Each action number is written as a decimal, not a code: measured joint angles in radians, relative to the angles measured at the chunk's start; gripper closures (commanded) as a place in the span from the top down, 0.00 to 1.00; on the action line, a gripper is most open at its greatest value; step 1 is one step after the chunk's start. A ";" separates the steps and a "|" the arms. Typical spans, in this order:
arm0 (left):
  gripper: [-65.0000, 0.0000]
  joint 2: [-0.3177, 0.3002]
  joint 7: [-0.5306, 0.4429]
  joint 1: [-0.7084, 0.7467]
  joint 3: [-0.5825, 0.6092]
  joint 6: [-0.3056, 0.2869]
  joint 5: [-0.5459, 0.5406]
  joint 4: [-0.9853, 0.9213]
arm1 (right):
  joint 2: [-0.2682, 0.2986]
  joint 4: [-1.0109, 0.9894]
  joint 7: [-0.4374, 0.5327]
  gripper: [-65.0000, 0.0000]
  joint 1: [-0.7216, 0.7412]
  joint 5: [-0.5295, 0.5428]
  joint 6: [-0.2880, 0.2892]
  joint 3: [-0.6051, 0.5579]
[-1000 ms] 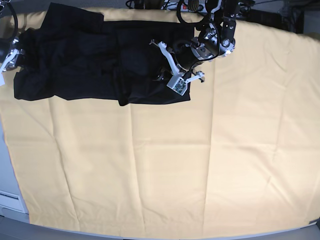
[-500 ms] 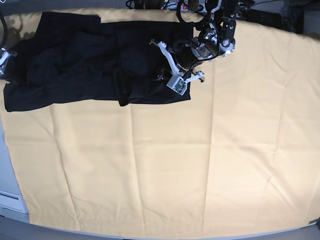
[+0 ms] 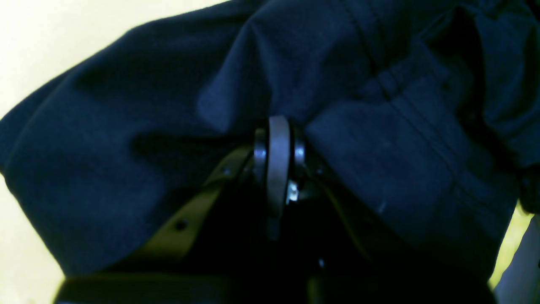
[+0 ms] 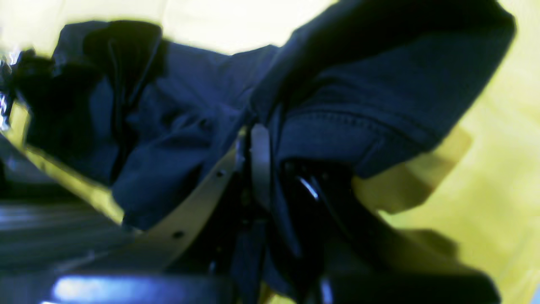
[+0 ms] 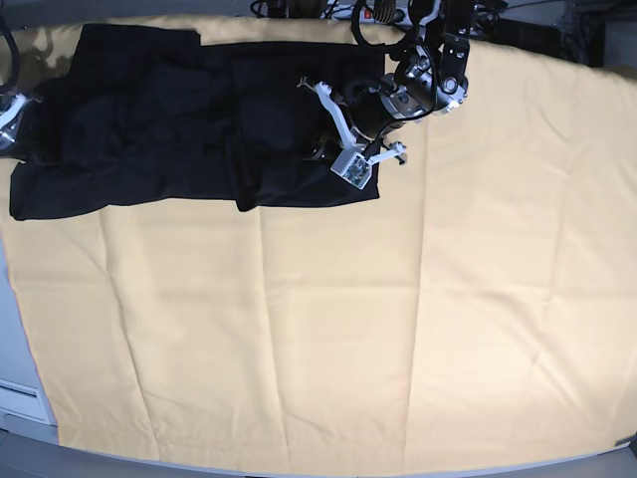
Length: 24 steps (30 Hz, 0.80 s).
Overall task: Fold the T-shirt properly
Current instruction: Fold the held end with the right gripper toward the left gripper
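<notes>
The black T-shirt (image 5: 179, 119) lies stretched along the far left part of the pale yellow cloth (image 5: 348, 319). At the shirt's right end, my left gripper (image 5: 320, 149) is shut on a fold of it. In the left wrist view the closed fingers (image 3: 278, 143) pinch the dark fabric (image 3: 358, 126), which bunches around them. My right gripper (image 5: 12, 118) holds the shirt's left end at the table's left edge. In the right wrist view its closed fingers (image 4: 258, 143) clamp a hemmed edge of the shirt (image 4: 346, 122), raised off the cloth.
The yellow cloth covers the whole table, with creases running across it. Cables and dark equipment (image 5: 398, 12) sit behind the far edge. A grey-white surface (image 5: 15, 378) runs along the left side beyond the cloth.
My right gripper has pulled the shirt's left end further left, to the cloth's edge, stretching the shirt wider. The left gripper has stayed put.
</notes>
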 measured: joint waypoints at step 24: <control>0.00 -0.001 0.084 0.010 0.003 0.003 0.008 0.084 | -0.197 0.390 0.083 0.00 -0.104 0.003 0.000 0.000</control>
